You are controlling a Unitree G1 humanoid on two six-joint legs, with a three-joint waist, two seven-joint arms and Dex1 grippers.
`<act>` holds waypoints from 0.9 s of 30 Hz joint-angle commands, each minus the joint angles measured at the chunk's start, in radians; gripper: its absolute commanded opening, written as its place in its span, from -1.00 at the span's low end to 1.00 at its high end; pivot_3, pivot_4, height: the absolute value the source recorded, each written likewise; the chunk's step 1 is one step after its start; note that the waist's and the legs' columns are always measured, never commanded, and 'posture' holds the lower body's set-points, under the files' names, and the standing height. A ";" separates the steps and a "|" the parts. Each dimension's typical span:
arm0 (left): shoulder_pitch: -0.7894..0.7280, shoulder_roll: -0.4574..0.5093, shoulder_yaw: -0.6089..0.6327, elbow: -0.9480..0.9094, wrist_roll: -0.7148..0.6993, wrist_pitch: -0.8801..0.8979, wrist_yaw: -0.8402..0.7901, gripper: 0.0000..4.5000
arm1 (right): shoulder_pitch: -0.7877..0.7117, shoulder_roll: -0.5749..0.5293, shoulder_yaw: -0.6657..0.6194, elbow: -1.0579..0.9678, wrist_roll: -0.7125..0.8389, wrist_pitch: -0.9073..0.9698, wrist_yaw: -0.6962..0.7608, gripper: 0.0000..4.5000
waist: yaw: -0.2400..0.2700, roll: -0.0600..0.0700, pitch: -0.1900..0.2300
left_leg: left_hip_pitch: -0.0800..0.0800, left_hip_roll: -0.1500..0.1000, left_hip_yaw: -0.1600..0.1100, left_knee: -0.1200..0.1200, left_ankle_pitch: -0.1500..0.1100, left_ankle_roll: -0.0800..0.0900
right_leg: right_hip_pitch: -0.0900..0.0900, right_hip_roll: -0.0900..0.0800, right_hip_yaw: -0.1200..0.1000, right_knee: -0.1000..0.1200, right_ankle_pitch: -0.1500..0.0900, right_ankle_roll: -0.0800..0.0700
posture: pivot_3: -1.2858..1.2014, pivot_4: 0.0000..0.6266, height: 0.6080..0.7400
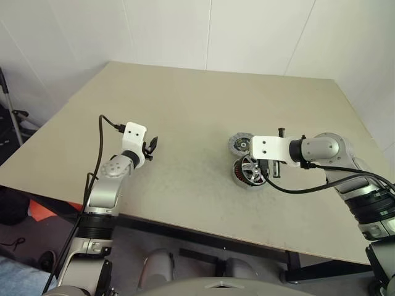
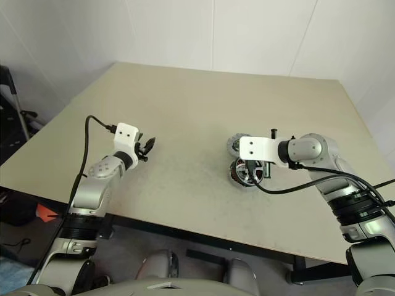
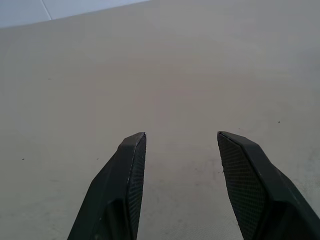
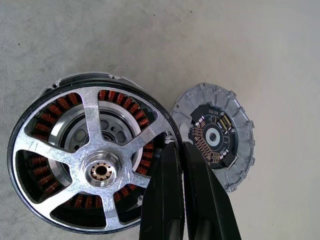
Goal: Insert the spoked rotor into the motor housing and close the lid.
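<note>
Spoked rotor (image 4: pixel 95 167) is tilted over the motor housing (image 4: pixel 60 85), copper windings showing between the spokes. Lid (image 4: pixel 217 137) lies flat on the table (image 1: pixel 185 111), just beside the housing, board side up. Lid looks rigid metal, probably weighty, slick; take it across its ribbed rim. Right gripper (image 4: pixel 181 150) pressed together, tips at the rotor rim, holding it. Left gripper (image 3: pixel 181 142) spread, empty, well apart from the housing

A pale beige desk (image 1: pixel 185 105) carries two round parts, set toward its right side. The motor housing (image 4: pixel 60 90) rests flat on it, copper windings showing, with the spoked rotor (image 4: pixel 90 165) held tilted over it. Just beside lies the grey ribbed lid (image 4: pixel 220 140), face up.
</note>
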 commanded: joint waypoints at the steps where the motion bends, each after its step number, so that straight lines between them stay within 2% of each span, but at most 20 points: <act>1: -0.009 0.007 0.010 -0.048 -0.001 -0.012 0.005 0.07 | -0.019 0.002 -0.018 -0.012 0.023 0.026 0.018 -0.89 | 0.000 0.000 0.000 | 0.000 0.000 0.000 0.000 0.000 0.000 | 0.000 0.000 0.000 0.000 0.000 0.000 | 0.03 -1.00 1.00; 4: -0.012 0.006 0.009 -0.044 -0.001 -0.013 0.004 0.07 | -0.022 0.002 -0.022 -0.017 0.017 0.026 0.011 -0.56 | 0.000 0.000 0.000 | 0.000 0.000 0.000 0.000 0.000 0.000 | 0.000 0.000 0.000 0.000 0.000 0.000 | 0.03 -1.00 1.00; 8: -0.013 0.006 0.009 -0.044 -0.001 -0.012 0.003 0.07 | -0.037 0.010 -0.035 -0.028 0.012 0.013 -0.016 0.06 | -0.001 0.000 0.000 | 0.000 0.000 0.000 0.000 0.000 0.000 | 0.000 0.000 0.000 0.001 0.000 0.000 | 0.03 -1.00 1.00; 18: -0.006 0.003 0.007 -0.045 -0.001 -0.012 0.004 0.07 | -0.042 0.051 -0.097 -0.113 0.137 0.126 -0.014 0.06 | -0.002 0.000 0.000 | 0.001 0.000 0.000 0.000 0.000 0.000 | 0.000 0.000 0.000 0.001 0.000 0.000 | 0.03 -1.00 1.00; 21: -0.007 0.004 0.008 -0.045 -0.002 -0.012 0.003 0.07 | 0.000 0.079 -0.093 -0.085 0.150 0.163 -0.039 -0.22 | 0.001 0.000 0.000 | 0.001 0.000 0.000 0.001 0.000 0.000 | 0.001 0.000 0.000 0.001 0.000 0.000 | 0.03 -1.00 1.00; 26: -0.009 0.011 0.009 -0.043 -0.001 -0.010 -0.002 0.07 | 0.052 0.072 -0.077 -0.074 0.114 0.166 -0.072 -0.99 | -0.001 0.000 0.000 | 0.000 0.000 0.000 0.001 -0.001 -0.002 | 0.000 0.000 0.000 0.001 0.000 0.000 | 0.03 -1.00 1.00; 27: -0.009 0.013 0.007 -0.042 -0.001 -0.010 -0.004 0.07 | 0.056 0.070 -0.078 -0.072 0.115 0.168 -0.071 -0.99 | -0.002 0.000 0.000 | 0.000 0.000 0.000 0.001 -0.001 -0.002 | 0.000 0.000 0.000 0.001 0.000 0.000 | 0.03 -1.00 1.00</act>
